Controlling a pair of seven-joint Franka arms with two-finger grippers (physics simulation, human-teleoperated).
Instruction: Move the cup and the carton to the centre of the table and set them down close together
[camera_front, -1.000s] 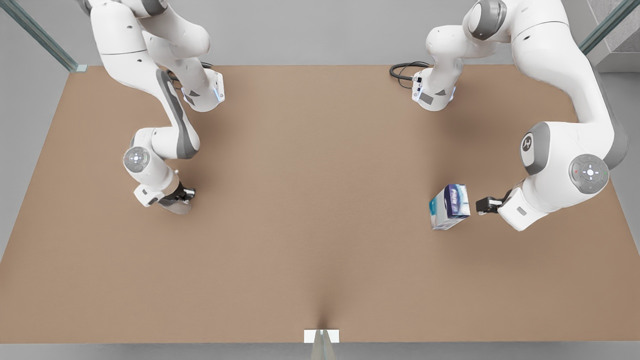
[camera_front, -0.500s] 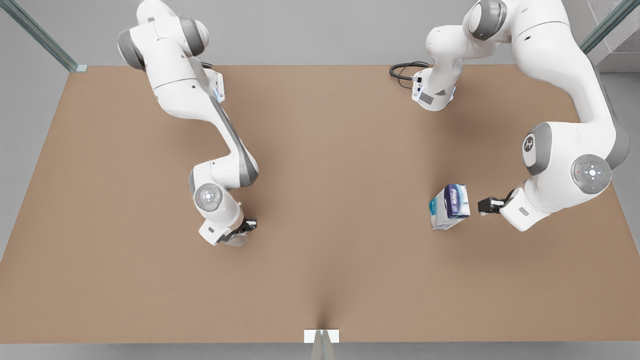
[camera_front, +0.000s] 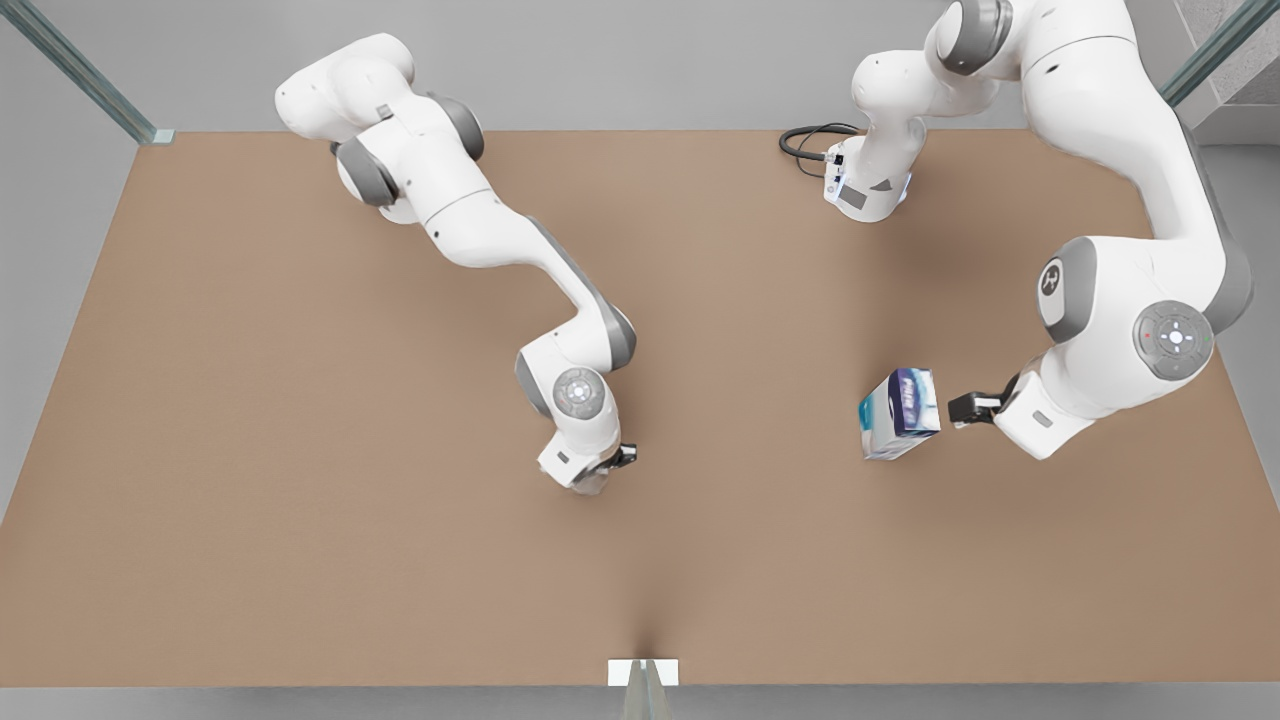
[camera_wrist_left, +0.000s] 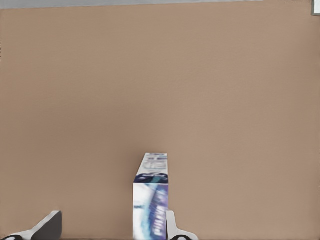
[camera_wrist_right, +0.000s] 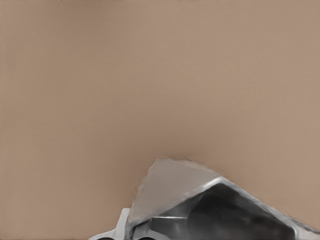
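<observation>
1. Right now my right pincer sits near the middle of the desk, clamped on the cup; in the right wrist view the silvery, faceted cup is held between the fingers, low over the desk. From the front view I cannot tell whether its base touches the surface.
2. My left pincer is on the front view's right, just beside the carton. Its fingers are spread apart: in the left wrist view one fingertip overlaps the carton's edge without touching it and the other stands well clear, so nothing is gripped yet.
3. The carton stands upright on the desk, well apart from the cup and off centre toward the front view's right.
4. I judge the cup light, thin-walled and slick, and the taper could let it slide; I would keep the squeeze gentle and set it down without tipping.
5. The carton looks light and stiff enough, though its flat panels could dent. I would take it across its narrow width, on the two broad faces, around mid-height, so it does not swing or topple.
</observation>
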